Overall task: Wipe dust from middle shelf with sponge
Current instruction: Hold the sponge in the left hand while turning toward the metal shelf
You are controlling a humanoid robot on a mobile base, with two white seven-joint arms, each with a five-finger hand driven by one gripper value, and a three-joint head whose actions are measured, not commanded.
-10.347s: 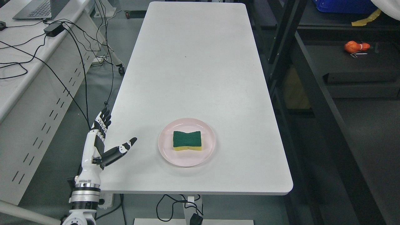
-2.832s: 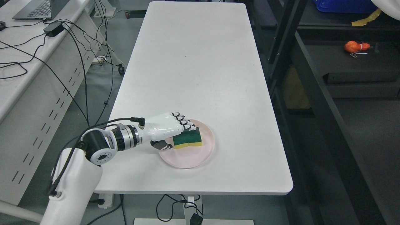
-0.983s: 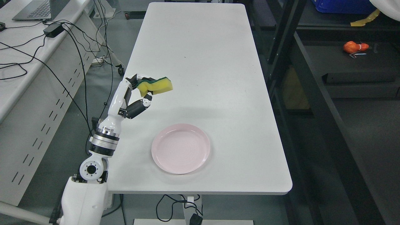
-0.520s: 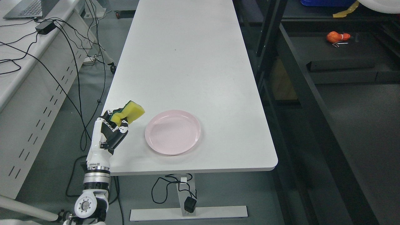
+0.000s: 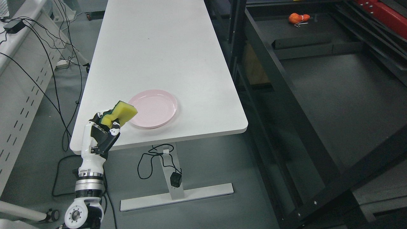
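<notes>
The sponge is partly covered by the left hand, hiding most of its green side. A small orange object on the dark shelf is too small to identify.

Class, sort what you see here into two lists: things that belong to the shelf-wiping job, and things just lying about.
Belongs to the job:
- sponge
- left hand holding it
- black shelf

Just lying about:
- pink plate
- white table
- orange object on the shelf
- cables

High head view over table
</notes>
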